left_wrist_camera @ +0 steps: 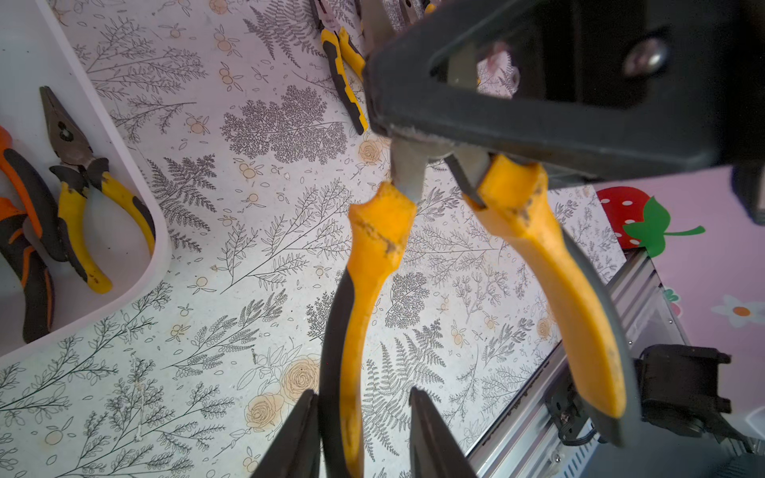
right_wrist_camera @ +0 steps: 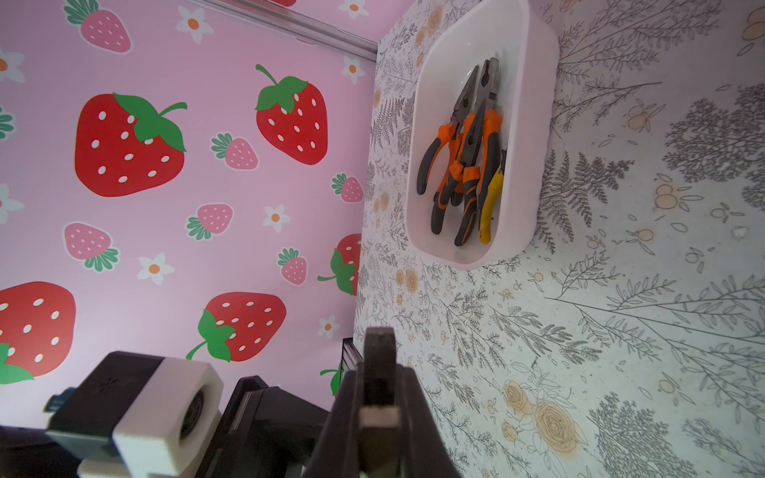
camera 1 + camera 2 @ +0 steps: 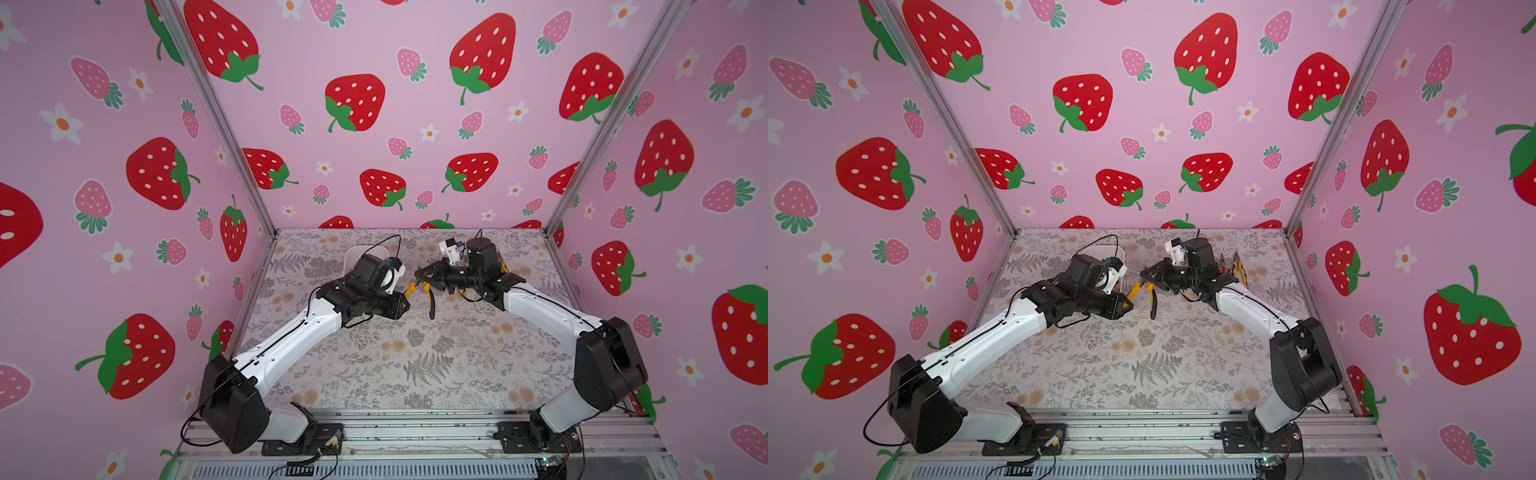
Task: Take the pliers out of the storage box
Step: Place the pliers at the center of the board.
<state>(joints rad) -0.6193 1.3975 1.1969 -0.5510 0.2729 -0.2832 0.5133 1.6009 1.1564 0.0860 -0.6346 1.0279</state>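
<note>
Yellow pliers (image 1: 372, 256), gripped midtable (box (image 2: 530, 124) apart)

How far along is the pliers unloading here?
Done: at least two pliers lie on the table. In hand: the right gripper clamps a yellow-handled pair by its head; the open left gripper flanks one handle. Left: several pliers in the storage box.

We see scuffed yellow plastic sleeves and dull grey metal on the pliers (image 1: 381, 248), and a smooth, faintly glossy white plastic storage box (image 1: 103, 302).
</note>
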